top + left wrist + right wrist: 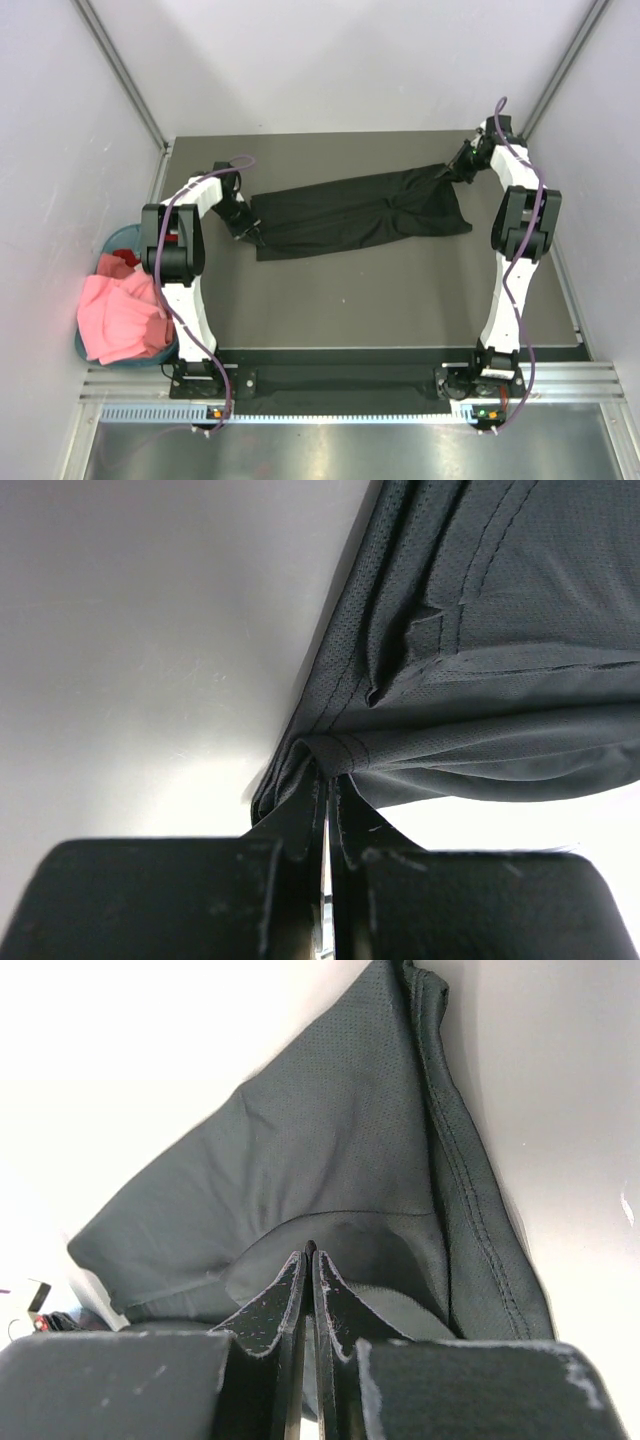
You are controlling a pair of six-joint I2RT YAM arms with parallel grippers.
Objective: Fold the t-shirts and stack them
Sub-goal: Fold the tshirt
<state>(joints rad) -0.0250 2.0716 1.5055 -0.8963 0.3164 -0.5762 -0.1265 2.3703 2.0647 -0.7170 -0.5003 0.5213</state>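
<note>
Seen from above, a black t-shirt [360, 212] lies stretched into a long band across the far half of a dark grey worktop [350, 300], running from left to right and rising slightly toward the far right corner. The left hand [245, 225] is at the shirt's left end and the right hand [455, 168] is at its right end, each closed on a bunched tip of the fabric. Off the worktop's left edge sits a round teal basket [112, 240], with a pink t-shirt [120, 315] heaped over it and a red t-shirt [125, 262] showing just behind the pink one. From the left wrist camera, the left hand's two dark fingers are pressed together, pinching a gathered, stitched hem of the black t-shirt, which fans out up and to the right over the pale-looking worktop. From the right wrist camera, the right hand's fingers are likewise squeezed narrow on a fold of the black t-shirt, and the fabric spreads away from them in a broad wedge, a seamed edge running down its right side.
</note>
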